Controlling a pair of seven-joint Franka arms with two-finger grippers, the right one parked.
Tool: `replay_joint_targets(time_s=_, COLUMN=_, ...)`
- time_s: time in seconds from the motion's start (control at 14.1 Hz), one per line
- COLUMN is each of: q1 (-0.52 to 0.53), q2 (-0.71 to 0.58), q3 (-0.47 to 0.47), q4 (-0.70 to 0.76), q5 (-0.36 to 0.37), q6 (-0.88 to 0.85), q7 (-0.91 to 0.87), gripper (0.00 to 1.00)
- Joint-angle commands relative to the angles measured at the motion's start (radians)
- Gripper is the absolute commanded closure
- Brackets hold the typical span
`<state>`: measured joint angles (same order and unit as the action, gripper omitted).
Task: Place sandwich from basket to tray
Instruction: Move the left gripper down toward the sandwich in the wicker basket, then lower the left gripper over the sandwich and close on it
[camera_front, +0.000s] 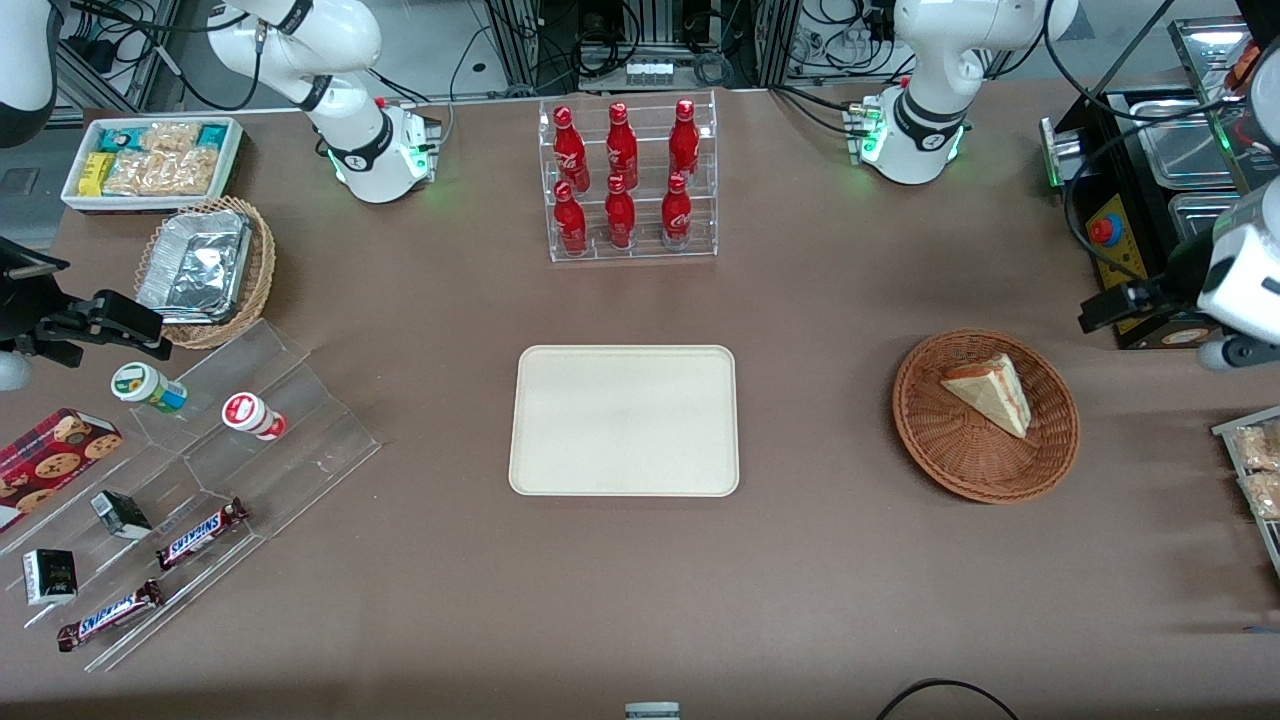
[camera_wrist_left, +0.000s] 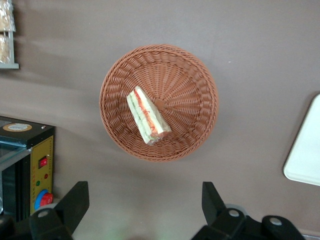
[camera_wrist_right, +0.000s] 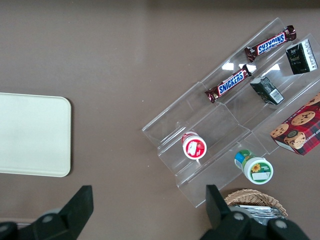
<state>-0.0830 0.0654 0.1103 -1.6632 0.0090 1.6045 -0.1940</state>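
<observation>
A: Where is the small triangular wedge sandwich of pale cream bread (camera_front: 990, 392)?

B: In the round reddish-brown woven wicker basket (camera_front: 985, 470), lying on its side, off-centre. Its tapered tip points away from the flat rectangular cream-beige tray (camera_front: 625, 421), which is bare and well apart from the basket.

A: And its long axis?

B: In the wrist view the sandwich (camera_wrist_left: 148, 115) runs diagonally across the basket (camera_wrist_left: 187, 80), and that view shows the red, orange and green filling edge face-on. The front view shows mostly bread.

A: The left gripper (camera_wrist_left: 145, 206)?

B: High above the table beside the basket, fingers (camera_wrist_left: 76, 201) spread wide, holding nothing. The front view shows only part of the arm at the working arm's end of the table.
</observation>
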Motion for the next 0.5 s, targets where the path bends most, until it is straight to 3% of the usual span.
replay_joint_targets(time_s=0.0, q1=0.000, q2=0.028, q3=-0.006, q4=-0.041, q5=0.008, q6=0.037, q7=-0.147, gripper=0.00)
replay_joint_targets(time_s=0.14, q1=0.000, q2=0.060, q3=0.017, q4=-0.068, q5=0.008, q6=0.087, q7=-0.160, gripper=0.00)
replay_joint_targets(time_s=0.42, q1=0.000, q2=0.059, q3=0.041, q4=-0.268, q5=-0.021, q6=0.348, q7=-0.273, gripper=0.00)
